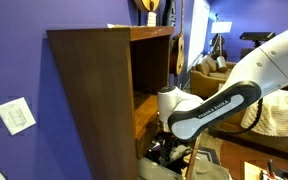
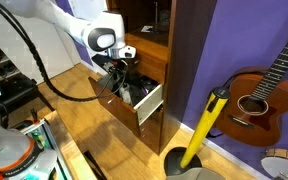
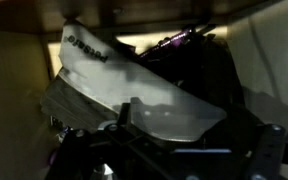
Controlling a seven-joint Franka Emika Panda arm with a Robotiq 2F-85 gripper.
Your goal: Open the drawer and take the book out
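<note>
The drawer (image 2: 150, 106), light wood, stands pulled out of the dark brown cabinet (image 1: 94, 90) and shows in both exterior views, also low down (image 1: 196, 158). It is full of dark clutter. My gripper (image 2: 120, 78) reaches down into it from above. In the wrist view the book is pale grey with dark lettering, lying tilted on the clutter. My gripper (image 3: 199, 132) is open, its dark fingers (image 3: 130, 112) on either side of the book's near edge; I cannot tell whether they touch it.
A guitar (image 2: 259, 95) leans on the purple wall beside the cabinet. A yellow-handled tool (image 2: 206, 122) stands on a flat dark base (image 2: 184, 165) near the guitar. A cushioned seat (image 1: 279, 115) and a lamp sit behind the arm.
</note>
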